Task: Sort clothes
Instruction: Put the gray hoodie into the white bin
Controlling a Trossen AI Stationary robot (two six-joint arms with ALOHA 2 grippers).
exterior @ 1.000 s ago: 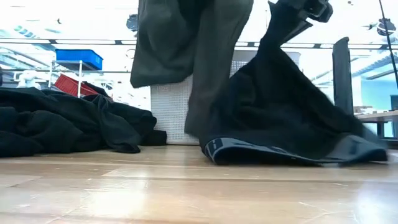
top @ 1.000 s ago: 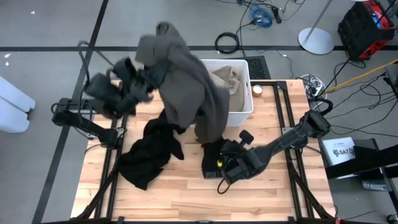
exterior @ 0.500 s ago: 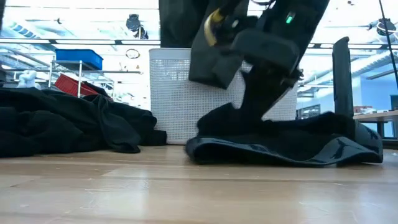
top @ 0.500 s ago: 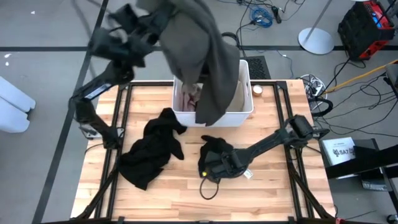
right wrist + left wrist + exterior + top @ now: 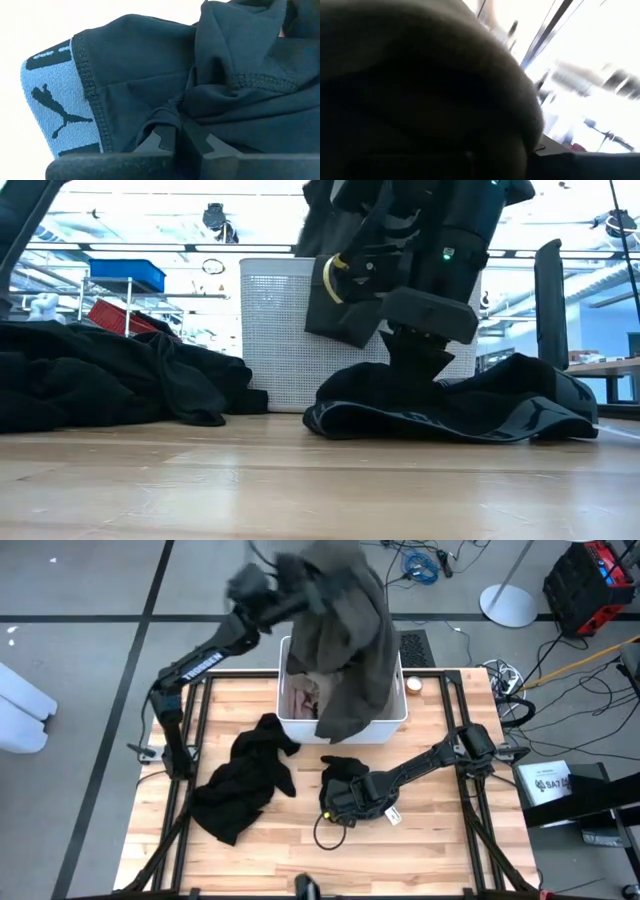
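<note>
Our left fingers (image 5: 318,590) pinch the limp, heavy olive garment (image 5: 345,640) over the bin (image 5: 396,718), while our right fingers (image 5: 178,134), closed, grip the soft black shorts (image 5: 150,75) by a fold.

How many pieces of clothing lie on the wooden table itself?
2: a crumpled black garment on the table's left side, and black underwear with a blue waistband under the right gripper near the middle. More may hide underneath.

leaping-cat Puma logo on blue waistband (image 5: 52,110) of dark garment (image 5: 210,75); white lettering on left arm (image 5: 200,665), TROSSEN; box label (image 5: 548,781) illegible
</note>
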